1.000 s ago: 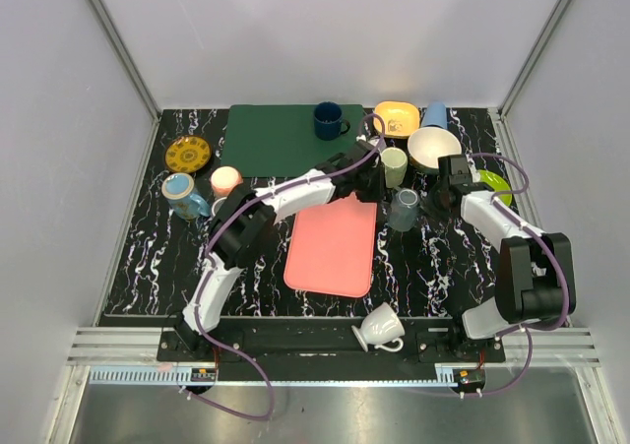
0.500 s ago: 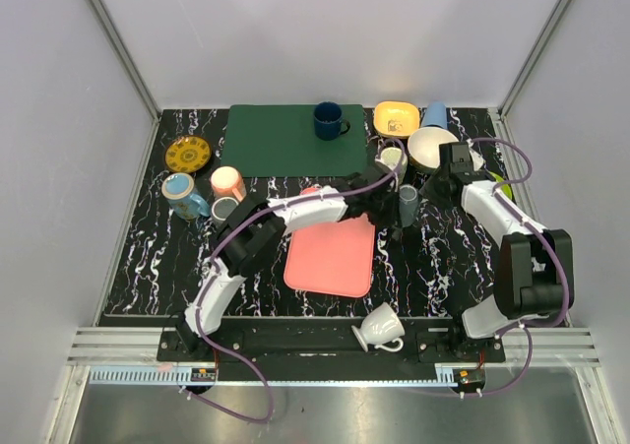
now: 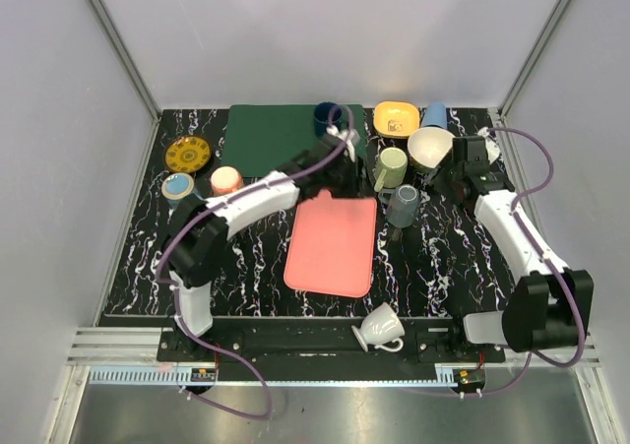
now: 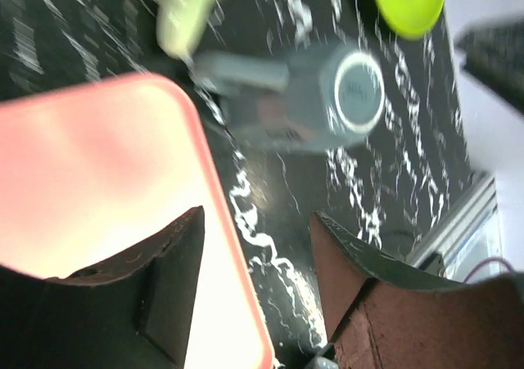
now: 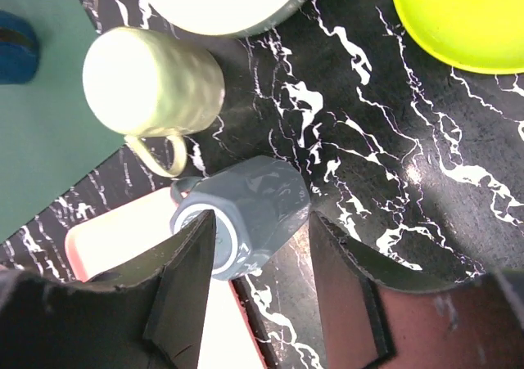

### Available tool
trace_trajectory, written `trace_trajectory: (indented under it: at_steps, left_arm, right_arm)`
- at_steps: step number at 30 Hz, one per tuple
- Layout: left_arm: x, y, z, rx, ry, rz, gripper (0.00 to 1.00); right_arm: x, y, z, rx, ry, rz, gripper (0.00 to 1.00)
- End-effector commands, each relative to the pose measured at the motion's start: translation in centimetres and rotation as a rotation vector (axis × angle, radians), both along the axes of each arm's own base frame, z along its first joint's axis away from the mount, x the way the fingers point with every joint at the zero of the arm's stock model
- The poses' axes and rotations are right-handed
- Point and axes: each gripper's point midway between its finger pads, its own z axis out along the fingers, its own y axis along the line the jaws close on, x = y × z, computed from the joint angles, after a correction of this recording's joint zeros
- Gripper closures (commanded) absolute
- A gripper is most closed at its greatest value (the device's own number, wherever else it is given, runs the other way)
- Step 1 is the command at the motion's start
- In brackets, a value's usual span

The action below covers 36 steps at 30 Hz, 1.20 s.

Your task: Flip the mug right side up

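Observation:
The grey mug [image 3: 402,206] stands on the black marble table just right of the pink tray [image 3: 333,242]. An end with a white ring faces up [image 5: 205,230]; whether that is rim or base I cannot tell. Its handle [image 5: 182,187] points toward the pale green mug [image 3: 391,166]. My left gripper [image 3: 356,173] is open and empty, hovering over the tray's right edge [image 4: 255,218], with the grey mug [image 4: 319,99] ahead of it. My right gripper [image 3: 451,173] is open too, raised above and right of the mug, its fingers [image 5: 192,254] apart from it.
A cream bowl [image 3: 430,149], yellow bowl [image 3: 396,119] and light blue cup [image 3: 434,115] crowd the back right. A lime plate [image 5: 463,17] lies right of the mug. A dark green mat [image 3: 271,139] is at the back. A white mug [image 3: 379,326] lies on the near rail.
Both grippers opened and drew away from the grey mug: the left back toward the green mat, the right toward the far right. The mug stayed where it was.

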Motion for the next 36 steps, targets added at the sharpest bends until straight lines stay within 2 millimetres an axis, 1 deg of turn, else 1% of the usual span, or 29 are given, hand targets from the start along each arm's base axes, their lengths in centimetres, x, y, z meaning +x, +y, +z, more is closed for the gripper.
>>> trace_trajectory:
  at_steps: [1,2,3,4,5,6,7,9,10,11,13,14,15,16,18,19,21,22,24,26,31,35,36]
  left_arm:
    - [4.6,2.5,4.3,-0.032,-0.13,0.057,0.44]
    - [5.2,2.6,4.3,-0.038,-0.125,0.056,0.45]
    - [5.6,2.4,4.1,-0.04,-0.121,0.057,0.47]
    - [6.2,1.8,3.8,-0.043,-0.118,0.054,0.51]
    - [6.2,1.2,3.6,-0.054,-0.105,0.04,0.53]
    - [6.4,0.8,3.6,-0.058,-0.101,0.039,0.54]
    - [6.9,0.2,3.2,-0.06,-0.099,0.04,0.57]
    - [7.4,-0.1,2.6,-0.034,-0.097,0.057,0.6]
    - [7.9,-0.6,2.5,-0.038,-0.098,0.057,0.62]
    - [7.9,-0.8,2.2,-0.039,-0.088,0.055,0.65]
    - [8.0,-1.6,2.3,-0.057,-0.08,0.041,0.69]
    - [7.4,-2.3,2.3,-0.058,-0.084,0.024,0.71]
    - [7.2,-2.7,2.3,-0.055,-0.087,0.017,0.71]
    - [6.7,-3.5,2.0,-0.052,-0.09,0.0,0.71]
    - [6.5,-4.2,1.8,-0.046,-0.096,-0.012,0.72]
    - [6.3,-4.6,0.9,-0.039,-0.081,-0.02,0.72]
    - [6.2,-5.3,0.8,-0.053,-0.069,-0.036,0.72]
    - [5.7,-5.8,0.3,-0.053,-0.058,-0.049,0.72]
    - [5.1,-6.6,0.5,-0.06,-0.063,-0.074,0.72]
    - [4.1,-7.5,0.3,-0.06,-0.065,-0.107,0.72]
    - [2.3,-8.5,-0.3,-0.065,-0.041,-0.149,0.72]
    - [1.0,-9.0,-0.7,-0.071,-0.024,-0.175,0.73]
    - [0.7,-9.1,-0.8,-0.068,-0.023,-0.183,0.73]
  right_arm:
    - [-0.8,0.4,2.5,0.032,-0.065,0.013,0.46]
    - [-1.0,0.6,2.2,0.044,-0.064,0.016,0.47]
    - [-1.5,0.6,1.2,0.05,-0.048,0.014,0.52]
    - [-1.7,0.8,0.9,0.065,-0.045,0.012,0.56]
    - [-2.0,0.8,0.3,0.069,-0.032,0.01,0.58]
    - [-2.5,0.8,-0.8,0.071,-0.008,0.006,0.61]
    - [-2.8,0.9,-1.5,0.078,0.009,0.004,0.69]
    - [-3.0,1.1,-2.4,0.088,0.02,0.005,0.76]
    - [-3.4,1.2,-3.5,0.096,0.043,0.006,0.81]
    - [-3.2,1.2,-3.8,0.101,0.039,0.004,0.83]
    - [-3.4,1.7,-5.3,0.128,0.069,0.008,0.88]
    - [-3.0,2.0,-5.5,0.14,0.062,0.013,0.89]
    - [-3.0,2.2,-5.9,0.148,0.071,0.017,0.89]
    - [-2.9,2.5,-6.5,0.162,0.088,0.021,0.89]
    - [-2.2,2.7,-6.4,0.169,0.08,0.027,0.89]
    - [-2.0,2.7,-6.8,0.167,0.093,0.026,0.89]
    - [-1.3,2.8,-6.6,0.164,0.086,0.031,0.87]
    - [-1.3,2.7,-7.1,0.156,0.101,0.033,0.87]
    - [-0.9,2.6,-7.3,0.145,0.107,0.035,0.83]
    - [-0.8,2.5,-7.4,0.141,0.111,0.034,0.81]
    - [-0.4,2.1,-7.2,0.119,0.105,0.024,0.77]
    - [-0.3,1.5,-6.8,0.089,0.104,0.011,0.74]
    - [-0.1,1.0,-6.5,0.074,0.096,0.0,0.73]
